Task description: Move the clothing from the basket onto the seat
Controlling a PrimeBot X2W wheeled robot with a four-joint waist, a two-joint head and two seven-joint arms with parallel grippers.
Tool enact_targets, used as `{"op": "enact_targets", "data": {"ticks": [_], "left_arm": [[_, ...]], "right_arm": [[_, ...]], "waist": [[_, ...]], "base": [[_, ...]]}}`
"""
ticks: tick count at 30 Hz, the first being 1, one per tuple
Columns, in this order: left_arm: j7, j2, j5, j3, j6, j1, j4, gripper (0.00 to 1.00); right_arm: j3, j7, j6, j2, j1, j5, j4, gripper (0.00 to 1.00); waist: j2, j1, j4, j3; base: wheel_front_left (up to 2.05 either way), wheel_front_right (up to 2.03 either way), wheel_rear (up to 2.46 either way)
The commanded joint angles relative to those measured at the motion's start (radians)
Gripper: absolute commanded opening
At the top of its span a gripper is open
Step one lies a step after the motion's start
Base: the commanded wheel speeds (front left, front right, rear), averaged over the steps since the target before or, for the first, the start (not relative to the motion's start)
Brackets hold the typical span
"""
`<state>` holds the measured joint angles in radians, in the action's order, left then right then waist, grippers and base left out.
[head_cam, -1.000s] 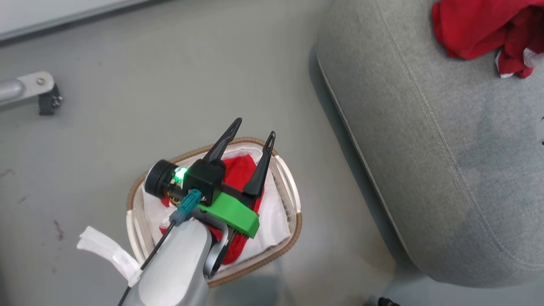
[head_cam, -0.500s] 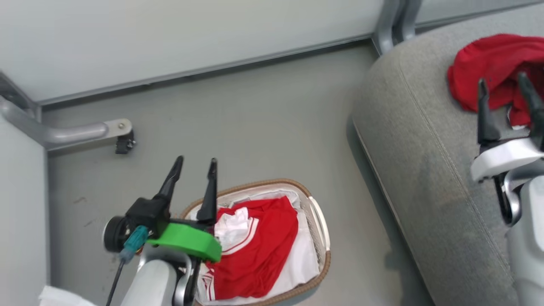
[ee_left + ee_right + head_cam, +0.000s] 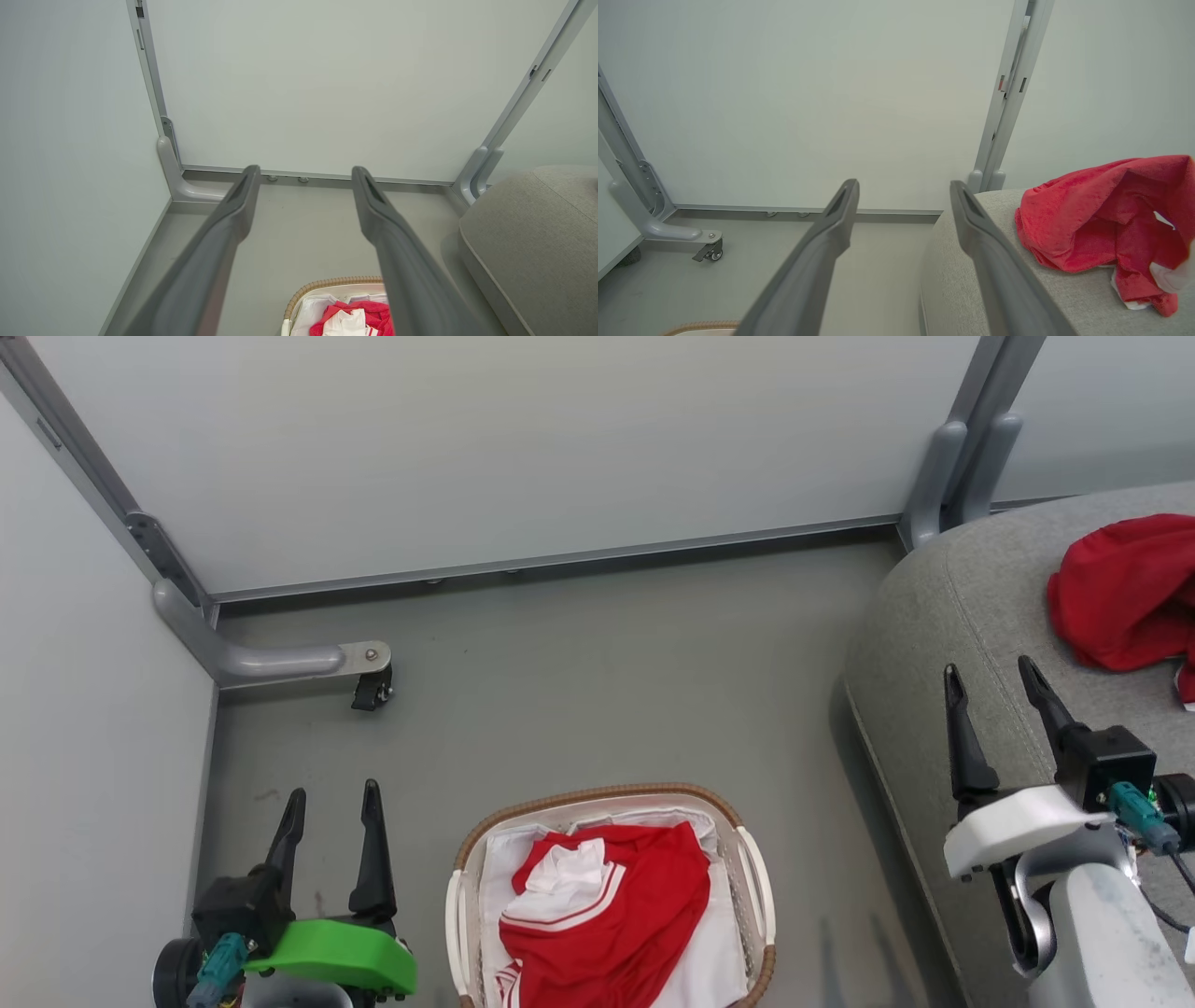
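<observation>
One red garment with white-striped trim (image 3: 607,915) lies crumpled in the white basket (image 3: 758,887), also seen as the red garment (image 3: 359,319) low in the left wrist view. A second red garment (image 3: 1120,593) rests on the grey seat (image 3: 943,644) at the right; the right wrist view shows that garment (image 3: 1106,219) on the seat (image 3: 971,289). My left gripper (image 3: 331,795) stands open at the lower left, left of the basket, holding nothing. My right gripper (image 3: 990,667) is open over the seat's near edge, short of the garment there.
A pale partition wall (image 3: 523,448) closes the back, with grey metal posts (image 3: 962,457). A metal foot with a small caster (image 3: 369,686) sticks out onto the grey floor (image 3: 607,681) at the left. Another wall panel (image 3: 84,737) runs along the left side.
The head camera has tilted up and swung, so the whole picture shifted. My left gripper has come off the basket to its left, empty. The right gripper has come into view.
</observation>
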<state>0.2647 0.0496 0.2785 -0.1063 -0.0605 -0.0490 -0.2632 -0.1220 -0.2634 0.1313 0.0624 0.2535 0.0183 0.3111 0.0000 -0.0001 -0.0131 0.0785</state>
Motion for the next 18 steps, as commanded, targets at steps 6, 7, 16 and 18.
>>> {"op": "enact_targets", "data": {"ticks": [6,7,16,18], "left_arm": [[-0.001,0.002,0.006,-0.001,-0.008,0.043,-0.001,1.00],[-0.001,0.002,0.005,0.000,-0.008,0.045,-0.002,1.00],[-0.001,0.002,0.007,-0.001,-0.010,0.055,-0.012,1.00],[-0.001,0.002,0.008,-0.004,-0.009,0.053,-0.013,1.00]], "right_arm": [[0.048,-0.002,-0.001,-0.010,-0.100,0.046,-0.025,1.00],[0.053,-0.002,-0.001,-0.010,-0.109,0.061,-0.026,1.00],[0.076,-0.002,-0.001,-0.010,-0.140,0.103,-0.025,1.00],[0.078,-0.002,-0.001,-0.010,-0.135,0.102,-0.025,1.00]], "waist": [[0.0000,0.0001,0.018,-0.039],[0.0000,0.0001,0.018,-0.041],[0.0000,0.0001,0.012,-0.048],[0.0000,0.0001,0.011,-0.046]], "base": [[0.00,0.00,0.00],[0.00,0.00,0.00],[0.00,0.00,0.00],[0.00,0.00,0.00]]}}
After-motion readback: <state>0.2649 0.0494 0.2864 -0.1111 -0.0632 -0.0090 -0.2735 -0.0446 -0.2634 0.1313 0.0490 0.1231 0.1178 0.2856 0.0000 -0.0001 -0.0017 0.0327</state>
